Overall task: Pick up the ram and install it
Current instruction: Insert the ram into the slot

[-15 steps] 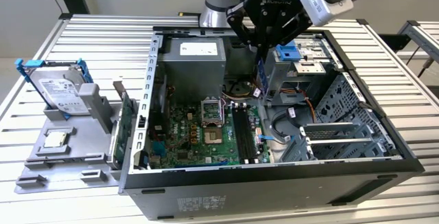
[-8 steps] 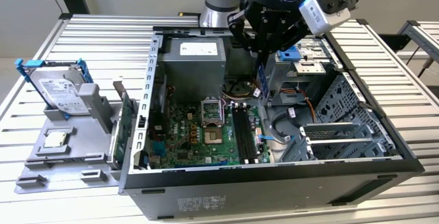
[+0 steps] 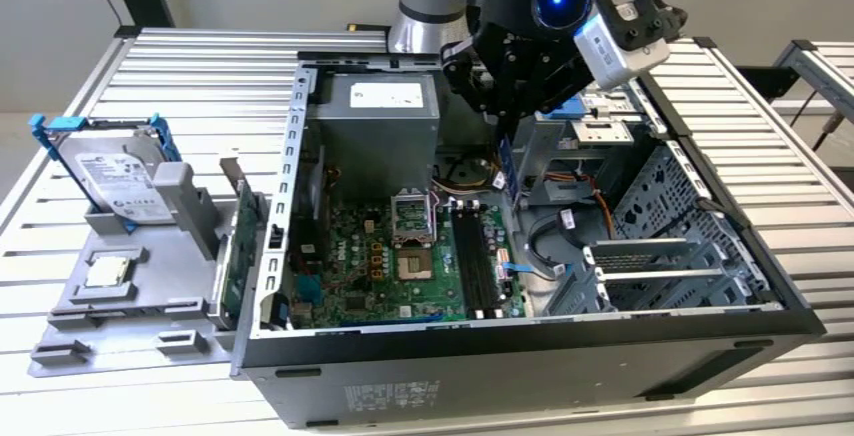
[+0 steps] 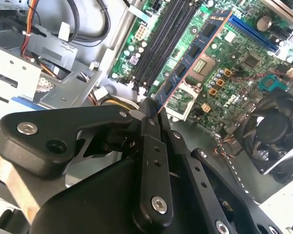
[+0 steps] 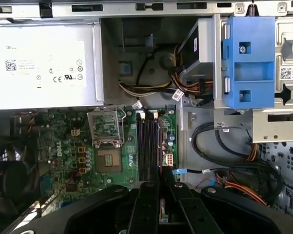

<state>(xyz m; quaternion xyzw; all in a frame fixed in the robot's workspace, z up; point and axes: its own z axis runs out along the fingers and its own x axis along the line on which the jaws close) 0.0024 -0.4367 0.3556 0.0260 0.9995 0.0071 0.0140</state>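
The black gripper (image 4: 147,108), clamped on one end of the long thin blue-green ram stick (image 4: 192,53), hangs over the green motherboard's (image 4: 244,73) black slots (image 4: 161,44), and any tilt risks a jammed, misaligned seating.

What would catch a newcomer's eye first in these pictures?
The open computer case takes up the middle of the exterior view, its green motherboard exposed. Above it hangs the black gripper, shut on the ram, a thin blue stick held over the board beside the long black slots. At the exterior view's left, a silver hard drive in a blue bracket stands on a grey tray.
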